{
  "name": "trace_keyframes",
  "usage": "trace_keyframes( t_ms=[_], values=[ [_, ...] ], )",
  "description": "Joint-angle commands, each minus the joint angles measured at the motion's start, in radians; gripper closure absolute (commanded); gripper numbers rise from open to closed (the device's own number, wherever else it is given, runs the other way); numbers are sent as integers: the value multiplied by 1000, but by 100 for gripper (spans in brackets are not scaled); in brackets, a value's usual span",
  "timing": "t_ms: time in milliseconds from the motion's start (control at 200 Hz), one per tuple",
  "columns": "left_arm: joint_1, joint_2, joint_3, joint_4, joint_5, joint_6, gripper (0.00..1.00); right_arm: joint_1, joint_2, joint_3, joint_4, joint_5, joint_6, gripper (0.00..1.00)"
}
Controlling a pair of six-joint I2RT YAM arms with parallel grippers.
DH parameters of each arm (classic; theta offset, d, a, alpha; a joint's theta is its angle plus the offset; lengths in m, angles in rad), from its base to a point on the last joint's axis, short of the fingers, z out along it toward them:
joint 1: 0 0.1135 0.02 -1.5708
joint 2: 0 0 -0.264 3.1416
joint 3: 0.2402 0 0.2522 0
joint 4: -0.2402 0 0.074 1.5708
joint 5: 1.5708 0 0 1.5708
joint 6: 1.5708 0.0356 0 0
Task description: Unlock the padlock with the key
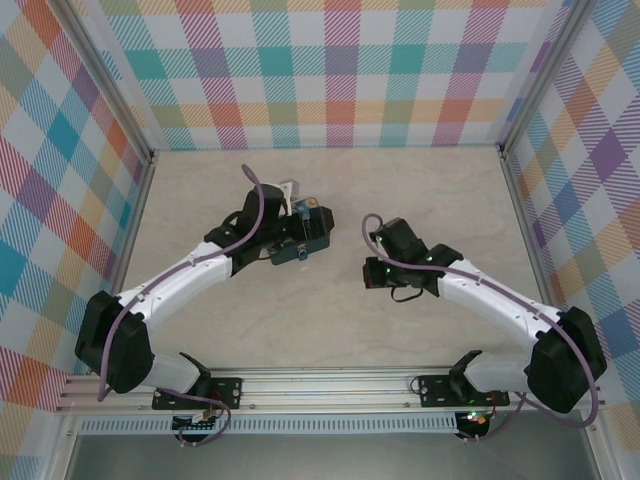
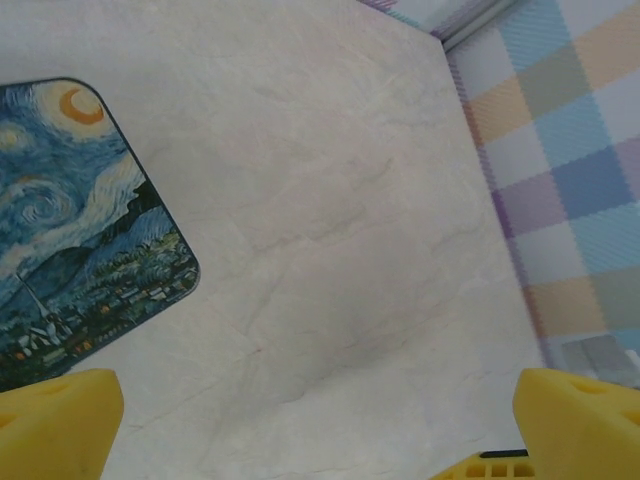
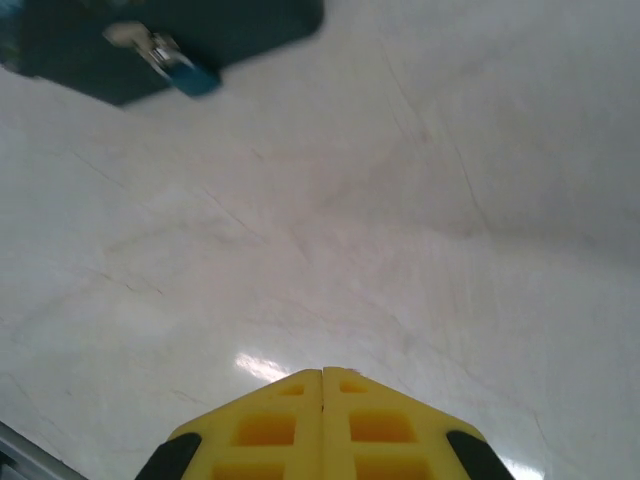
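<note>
Right gripper (image 3: pixel 322 375) closed, padlock (image 3: pixel 188 74) on tin (image 3: pixel 260 25)

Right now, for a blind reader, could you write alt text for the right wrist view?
A tiny blue padlock hangs at the edge of a dark tin, top left, blurred. Below lies pale table, with the yellow jaws shut together at the bottom edge.

Padlock (image 1: pixel 299 253) at tin (image 1: pixel 313 228) near side.
</note>
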Motion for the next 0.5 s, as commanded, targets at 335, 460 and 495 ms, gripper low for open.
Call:
trace_keyframes(
  t_ms=[335, 460, 495],
  values=[
    [102, 184, -187, 677, 237, -1063, 26, -17, 133, 209, 385, -51, -215, 100],
    [95, 241, -220, 841, 219, -1253, 31, -17, 201, 266, 443, -94, -213, 100],
    [91, 253, -227, 877, 206, -1294, 31, -16, 218, 278, 455, -105, -206, 100]
  ],
)
